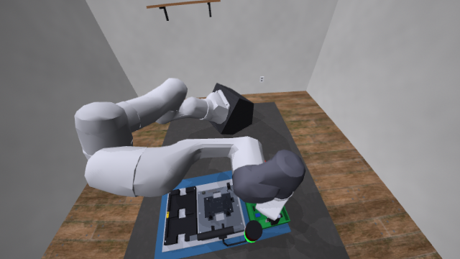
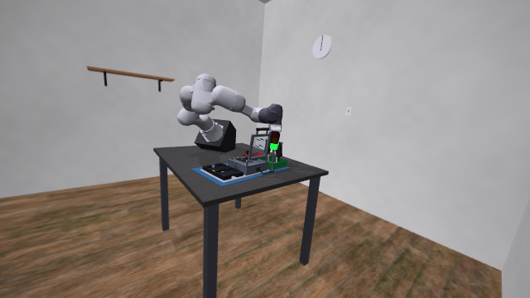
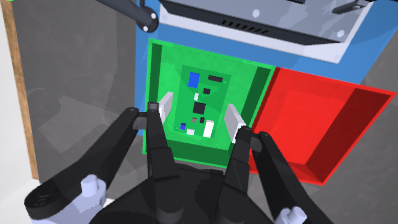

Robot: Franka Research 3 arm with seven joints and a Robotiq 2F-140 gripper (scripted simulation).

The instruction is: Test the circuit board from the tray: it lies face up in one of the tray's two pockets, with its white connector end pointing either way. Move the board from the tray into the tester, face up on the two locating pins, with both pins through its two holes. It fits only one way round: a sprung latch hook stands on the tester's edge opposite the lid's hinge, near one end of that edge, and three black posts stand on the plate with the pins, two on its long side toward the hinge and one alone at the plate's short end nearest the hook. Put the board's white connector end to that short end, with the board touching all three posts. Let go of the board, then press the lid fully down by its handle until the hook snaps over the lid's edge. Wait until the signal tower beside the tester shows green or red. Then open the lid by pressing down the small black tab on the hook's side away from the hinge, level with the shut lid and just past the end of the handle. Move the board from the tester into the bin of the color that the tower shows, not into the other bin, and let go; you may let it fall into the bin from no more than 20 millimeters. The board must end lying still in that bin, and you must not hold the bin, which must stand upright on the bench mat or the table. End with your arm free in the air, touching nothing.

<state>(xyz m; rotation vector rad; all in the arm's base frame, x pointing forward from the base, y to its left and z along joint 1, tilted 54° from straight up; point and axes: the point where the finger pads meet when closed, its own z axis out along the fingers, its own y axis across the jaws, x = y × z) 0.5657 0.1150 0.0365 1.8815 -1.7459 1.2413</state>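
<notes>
The green circuit board (image 3: 202,105) lies face up on the floor of the green bin (image 3: 162,75), its white connector end toward me. My gripper (image 3: 199,106) hangs just above the bin, open, with a finger pad on each side of the board and a small gap at both sides. The signal tower (image 2: 273,146) shows green; from above it is the black cap with a green rim (image 1: 253,231). The tester (image 1: 217,208) stands with its lid (image 2: 259,145) raised and its plate bare. The black tray (image 1: 181,216) sits left of the tester.
The red bin (image 3: 310,125) stands right beside the green bin and is empty. The tester's edge (image 3: 260,25) is just past the bins. All stand on a blue mat (image 1: 223,216) on the dark table. The arm's black base (image 1: 235,113) is at the far end.
</notes>
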